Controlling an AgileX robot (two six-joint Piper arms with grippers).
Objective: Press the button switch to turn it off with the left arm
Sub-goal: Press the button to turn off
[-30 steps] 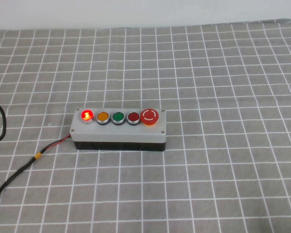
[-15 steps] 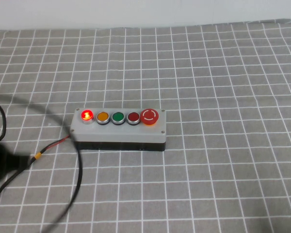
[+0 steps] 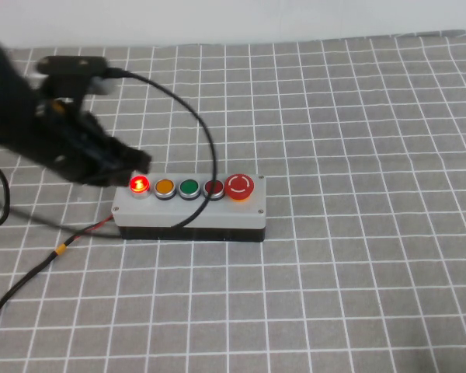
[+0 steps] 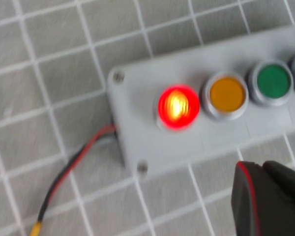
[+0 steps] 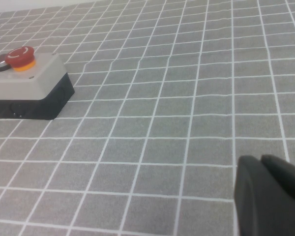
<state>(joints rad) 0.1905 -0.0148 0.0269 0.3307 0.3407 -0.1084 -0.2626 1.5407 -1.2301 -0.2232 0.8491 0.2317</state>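
Grey worktop (image 3: 357, 256) cloth with a white grid, meeting a pale wall (image 3: 233, 19) at the far edge. Near centre, a grey five-button box (image 3: 189, 206); at its left end the button switch (image 3: 140, 185), glowing red. Left of it and slightly farther back, the left arm (image 3: 31, 116) with left claw (image 3: 128, 162) just beside the switch, closed. Black cable (image 3: 188, 116) looping over the box. Right claw (image 5: 265, 196) low over bare cloth, right of the box; likewise closed.
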